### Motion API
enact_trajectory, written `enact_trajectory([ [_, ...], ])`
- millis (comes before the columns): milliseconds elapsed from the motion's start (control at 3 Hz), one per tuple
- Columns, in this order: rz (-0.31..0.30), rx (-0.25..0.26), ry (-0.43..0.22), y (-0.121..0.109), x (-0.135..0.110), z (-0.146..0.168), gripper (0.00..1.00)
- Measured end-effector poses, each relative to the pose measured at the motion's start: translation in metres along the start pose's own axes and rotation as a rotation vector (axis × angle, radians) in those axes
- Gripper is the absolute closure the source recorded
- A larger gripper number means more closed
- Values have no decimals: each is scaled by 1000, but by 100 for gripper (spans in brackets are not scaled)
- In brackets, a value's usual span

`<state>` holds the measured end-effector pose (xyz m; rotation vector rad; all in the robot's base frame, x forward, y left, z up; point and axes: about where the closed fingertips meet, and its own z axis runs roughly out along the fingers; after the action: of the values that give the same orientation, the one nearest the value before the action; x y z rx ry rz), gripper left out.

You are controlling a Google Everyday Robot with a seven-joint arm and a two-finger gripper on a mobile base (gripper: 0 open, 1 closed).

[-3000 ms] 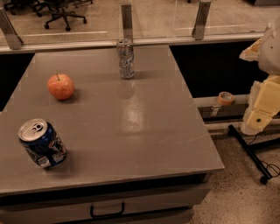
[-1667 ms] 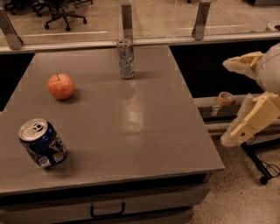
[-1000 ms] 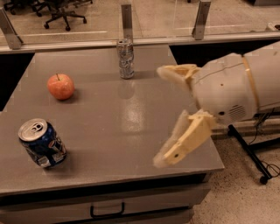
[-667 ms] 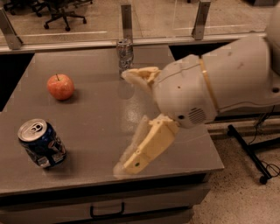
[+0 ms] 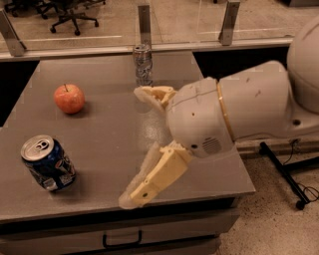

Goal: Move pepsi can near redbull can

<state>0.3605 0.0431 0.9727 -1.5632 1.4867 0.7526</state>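
Note:
The pepsi can (image 5: pixel 48 163), dark blue with a silver top, stands upright at the front left of the grey table (image 5: pixel 99 134). The redbull can (image 5: pixel 143 64), slim and silver-grey, stands upright at the table's far edge, near the middle. My gripper (image 5: pixel 135 144) hangs over the middle of the table with its two cream fingers spread wide apart, one finger (image 5: pixel 154 94) near the redbull can and the other finger (image 5: pixel 152 179) towards the front edge. It is open and empty, well to the right of the pepsi can.
A red apple (image 5: pixel 69 98) sits at the left of the table, between the two cans. A railing with metal posts (image 5: pixel 144 20) runs behind the table. Office chairs (image 5: pixel 70 12) stand far back. A black stand base (image 5: pixel 286 169) is on the floor at right.
My arm has swung in from the right side and now reaches over the table's middle, moving leftward towards the pepsi can. The cans and apple have not moved.

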Motion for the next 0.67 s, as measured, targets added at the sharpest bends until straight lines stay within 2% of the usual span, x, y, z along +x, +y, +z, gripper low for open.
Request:
enact_trajectory([
  [333,9,40,-47,1,10,36,0],
  [667,25,57,-57,0,18,71,0],
])
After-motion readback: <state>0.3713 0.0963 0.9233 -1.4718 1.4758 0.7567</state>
